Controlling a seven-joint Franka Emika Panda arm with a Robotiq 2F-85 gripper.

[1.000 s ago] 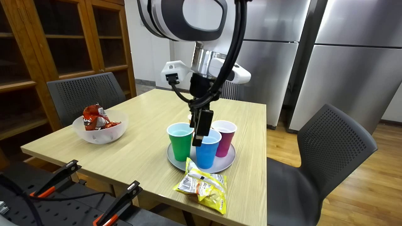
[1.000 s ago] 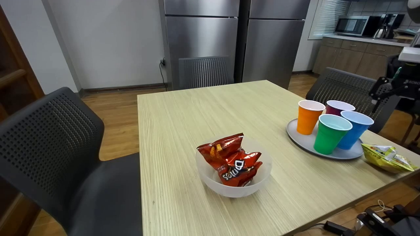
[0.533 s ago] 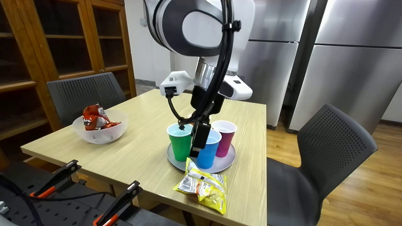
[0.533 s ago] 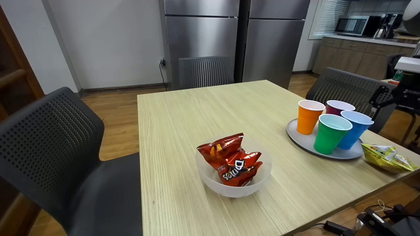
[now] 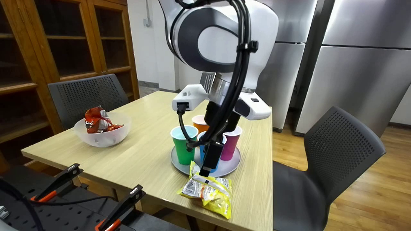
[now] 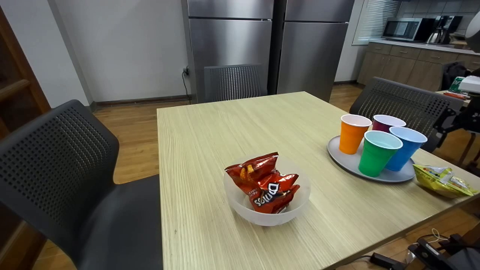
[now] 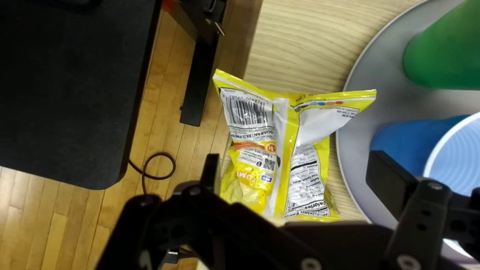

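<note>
Claw (image 7: pixel 300 174) hangs, jaws apart, over the yellow snack bag (image 7: pixel 287 150), which lies on the table (image 5: pixel 151 154) beside the gray plate (image 7: pixel 354 150). Risk noted: sideways drift could drive a jaw into the blue cup (image 7: pixel 405 138), tipping it.

Even, fairly bright indoor light fills both exterior views, with soft glare on the steel refrigerators (image 5: pixel 362 83); the cabinet (image 5: pixel 93 35) is dim at upper left. In an exterior view, window blinds (image 6: pixel 377 20) look bright at upper right. In the wrist view, pale glare whitens the floor (image 7: pixel 22 225) at lower left, the gripper (image 7: pixel 300 178) reads nearly black along the bottom, and the smallest print on the snack bag (image 7: pixel 279 153) blurs.
</note>
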